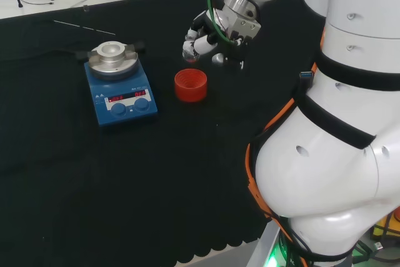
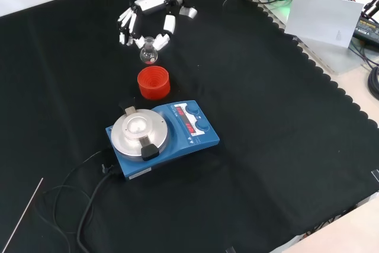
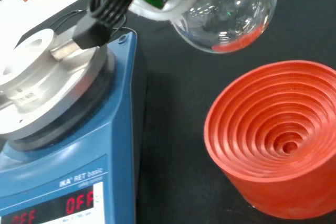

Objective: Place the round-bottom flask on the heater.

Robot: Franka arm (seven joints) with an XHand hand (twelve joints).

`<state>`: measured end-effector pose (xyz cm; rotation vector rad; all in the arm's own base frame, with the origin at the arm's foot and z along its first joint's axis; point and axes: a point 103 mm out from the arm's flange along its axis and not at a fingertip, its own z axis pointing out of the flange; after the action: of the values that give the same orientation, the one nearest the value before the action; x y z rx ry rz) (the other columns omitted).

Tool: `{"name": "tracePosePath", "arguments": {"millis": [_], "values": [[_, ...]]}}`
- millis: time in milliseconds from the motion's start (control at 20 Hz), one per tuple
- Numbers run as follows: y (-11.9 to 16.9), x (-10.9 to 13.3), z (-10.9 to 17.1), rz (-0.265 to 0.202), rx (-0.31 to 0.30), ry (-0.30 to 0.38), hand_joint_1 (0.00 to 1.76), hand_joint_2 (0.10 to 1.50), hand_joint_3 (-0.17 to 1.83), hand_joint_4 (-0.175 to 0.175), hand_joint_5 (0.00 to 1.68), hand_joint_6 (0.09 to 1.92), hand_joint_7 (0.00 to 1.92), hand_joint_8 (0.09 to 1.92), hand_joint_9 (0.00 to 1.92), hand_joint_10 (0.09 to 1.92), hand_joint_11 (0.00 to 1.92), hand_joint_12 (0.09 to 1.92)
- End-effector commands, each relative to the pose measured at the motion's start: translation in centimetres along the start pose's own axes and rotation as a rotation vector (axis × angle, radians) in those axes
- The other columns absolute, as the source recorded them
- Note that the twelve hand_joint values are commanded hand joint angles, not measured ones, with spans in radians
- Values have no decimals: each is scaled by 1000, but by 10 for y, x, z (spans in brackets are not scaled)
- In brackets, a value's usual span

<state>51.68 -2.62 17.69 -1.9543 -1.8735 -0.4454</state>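
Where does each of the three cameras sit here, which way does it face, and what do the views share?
Head view: behind and above the arm's base, looking over its white links at the bench; the hand holds the round-bottom flask.
Front view: in front, looking down on the cloth; the hand enters from the top.
Wrist view: at the wrist, close on the flask.
Shared: all show the red ribbed stand and the heater.

White arm [image 1: 337,154], black bands, orange cable, black-white fingers [image 2: 168,25]
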Motion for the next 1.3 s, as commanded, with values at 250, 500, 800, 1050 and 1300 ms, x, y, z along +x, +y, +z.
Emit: {"name": "tracePosePath", "arguments": {"millis": [250, 500, 800, 1050, 1300], "values": [[1, 24, -4, -31, -6, -4, 1117, 652, 865, 5, 1086, 1097, 528, 571, 708, 527, 328, 1316], [13, 49, -6, -66, -3, -1, 1118, 650, 867, 2, 1087, 1097, 528, 571, 708, 527, 330, 1315], [30, 85, -5, -122, 11, -10, 1123, 643, 878, -10, 1092, 1093, 528, 572, 710, 529, 333, 1314], [43, 110, 4, -164, 36, -18, 1125, 639, 883, -16, 1095, 1092, 527, 573, 711, 529, 335, 1313], [54, 126, 15, -196, 62, -52, 1125, 637, 886, -18, 1095, 1092, 523, 571, 711, 529, 336, 1313]]}}
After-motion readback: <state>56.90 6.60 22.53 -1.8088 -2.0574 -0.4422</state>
